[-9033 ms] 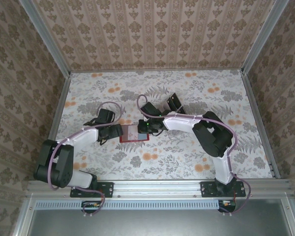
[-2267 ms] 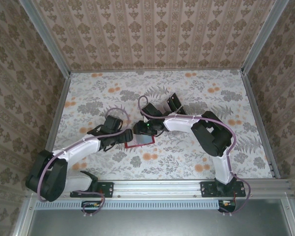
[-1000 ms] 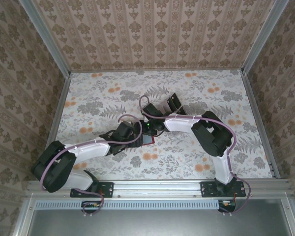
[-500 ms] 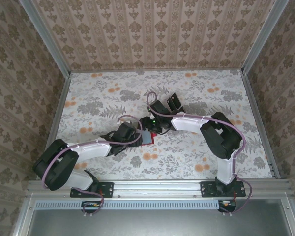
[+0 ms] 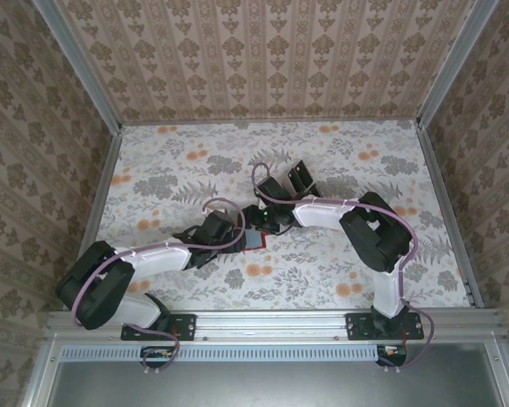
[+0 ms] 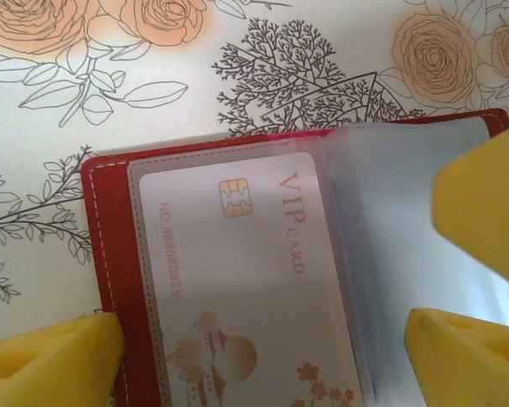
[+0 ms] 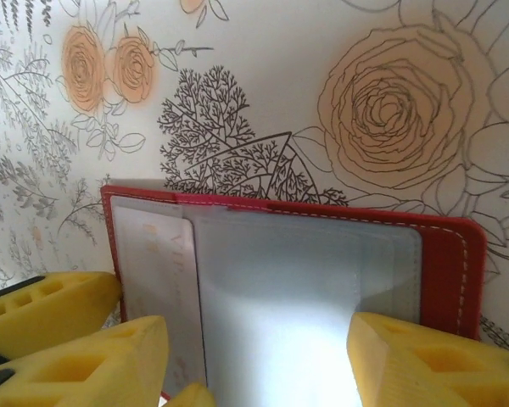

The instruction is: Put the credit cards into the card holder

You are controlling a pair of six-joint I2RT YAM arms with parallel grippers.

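The left gripper (image 6: 259, 339), its yellow foam fingers (image 6: 51, 360) spread wide and closed on nothing, hangs low over the open card holder (image 6: 106, 246), one finger at the red left border and the other over the right-hand page; whether either pad presses on the leather cannot be told. A third yellow pad (image 6: 483, 191) juts in from the right edge of the left wrist view, above the clear plastic sleeve (image 6: 390, 212) that stands up at the fold. A pale credit card (image 6: 237, 280) bearing a gold chip, the words "VIP CARD" and a printed number lies seated in the left pocket. From the opposite side, the right gripper (image 7: 254, 339) is parted about halfway and holds nothing, its fingers (image 7: 424, 365) straddling the glaring sleeve, the card's edge showing just beside the left one. In the top view the two arms meet nose to nose at mid-table, the red holder peeking out between and just below the grippers on the floral tablecloth (image 5: 348, 157). A small dark item (image 5: 299, 176), too small to identify, lies just beyond the right arm.
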